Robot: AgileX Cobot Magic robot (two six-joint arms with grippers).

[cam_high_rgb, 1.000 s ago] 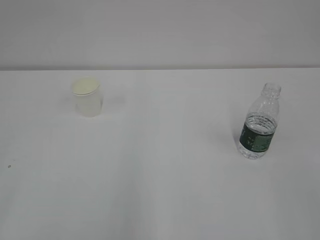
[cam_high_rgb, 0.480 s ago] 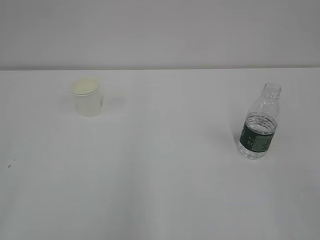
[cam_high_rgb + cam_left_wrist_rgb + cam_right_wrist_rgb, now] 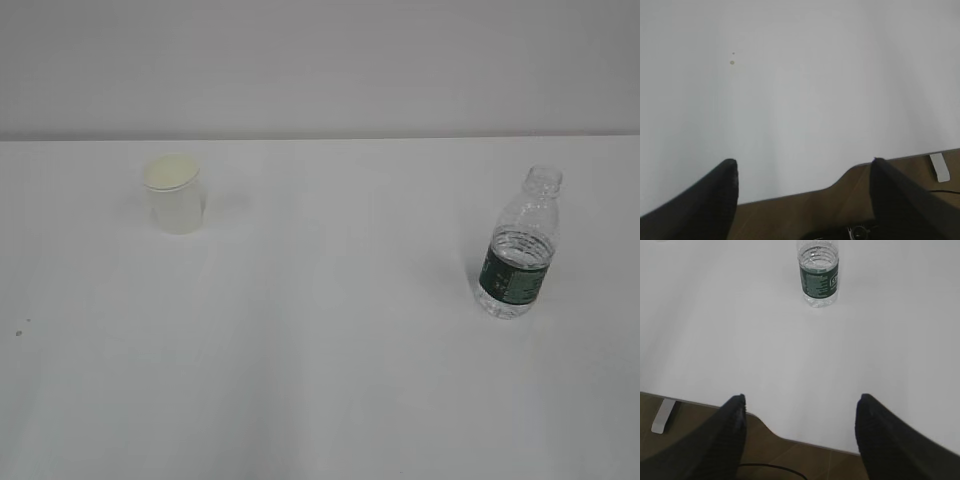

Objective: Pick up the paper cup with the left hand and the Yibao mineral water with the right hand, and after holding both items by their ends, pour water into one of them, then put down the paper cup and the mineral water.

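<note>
The white paper cup (image 3: 175, 195) stands upright at the back left of the white table. The Yibao bottle (image 3: 518, 247), clear with a dark green label and no cap, stands upright at the right; it also shows at the top of the right wrist view (image 3: 818, 272). Neither arm shows in the exterior view. My left gripper (image 3: 802, 165) is open and empty over the table's near edge; the cup is out of its view. My right gripper (image 3: 802, 400) is open and empty over the near edge, well short of the bottle.
The white table (image 3: 320, 350) ends at a near edge (image 3: 790, 194) with brown floor below. Two small dark specks (image 3: 732, 62) lie on the table at the left. A white strip (image 3: 663, 416) lies on the floor.
</note>
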